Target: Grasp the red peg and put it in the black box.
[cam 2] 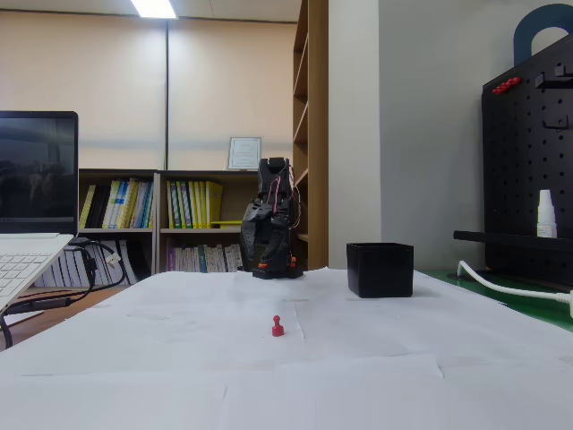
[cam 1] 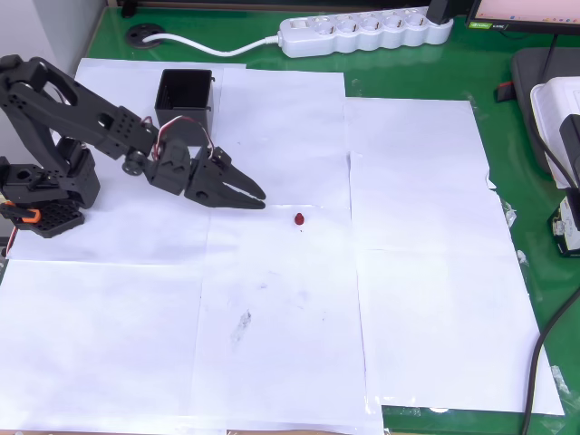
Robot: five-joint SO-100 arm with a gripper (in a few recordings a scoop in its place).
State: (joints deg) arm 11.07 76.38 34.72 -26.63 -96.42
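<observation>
1. Black two-finger gripper (cam 1: 256,196) on the black plastic SO-100 arm (cam 1: 86,113) is reaching out low over the white paper sheets (cam 1: 272,299), tips pointing right in the overhead view. Fingers (cam 1: 243,184) converge to a near-closed point with nothing between them; jaws look narrow and empty.
2. Tiny dark-red stubby peg (cam 1: 300,218) stands on the paper, right of the fingertips and slightly below them in the overhead view. Near, but clearly apart, no contact.
3. In the fixed view the same red peg (cam 2: 277,327) stands upright on the paper, in the foreground, round knob on top, with the arm (cam 2: 271,228) well behind it.
4. Small square open-topped black plastic box (cam 1: 186,98) sits on the paper above the arm's forearm in the overhead view, well apart from the peg. Inside is dark, contents not discernible.
5. In the fixed view the box (cam 2: 380,269) is right of the arm and behind the peg, upright, straight walls.
6. Arm base (cam 1: 43,195) with an orange part sits at the left edge of the paper in the overhead view.
7. Green table mat (cam 1: 507,172) surrounds the paper; white power strip (cam 1: 367,32) with a white cable lies along the top edge.
8. Fixed view background: black pegboard (cam 2: 528,161) at right, open laptop (cam 2: 31,206) at left, bookshelves (cam 2: 161,224) behind.
</observation>
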